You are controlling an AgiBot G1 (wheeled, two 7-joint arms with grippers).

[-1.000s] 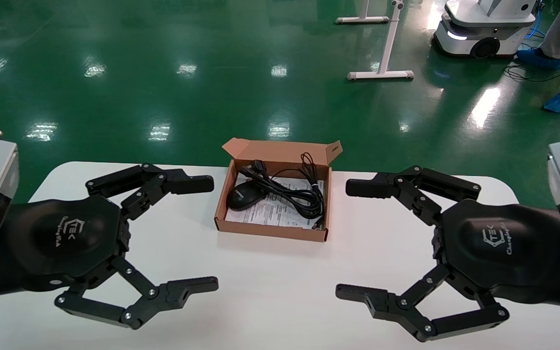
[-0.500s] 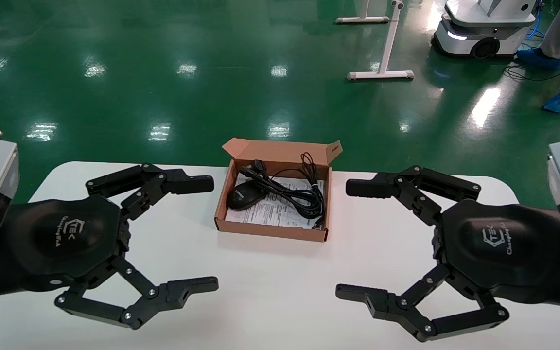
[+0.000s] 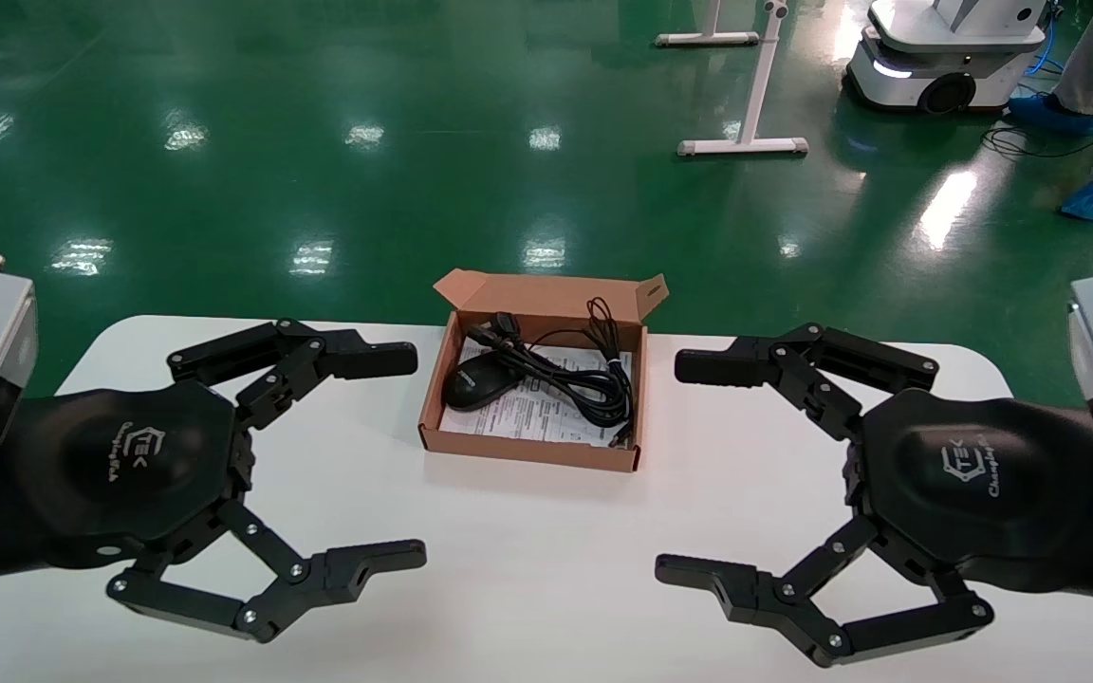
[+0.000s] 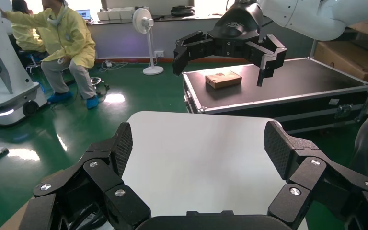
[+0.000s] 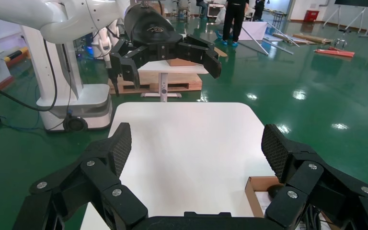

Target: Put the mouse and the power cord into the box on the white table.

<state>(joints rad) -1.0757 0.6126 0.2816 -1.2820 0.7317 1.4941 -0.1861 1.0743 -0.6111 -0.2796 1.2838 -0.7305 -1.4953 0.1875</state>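
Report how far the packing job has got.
Done, by the look of it: the mouse and the power cord both lie inside the box on the white table, on its printed sheet. In hand: nothing. The left gripper and right gripper hover open and empty on either side of the box. Left: nothing of the packing itself; the box flap stands open.
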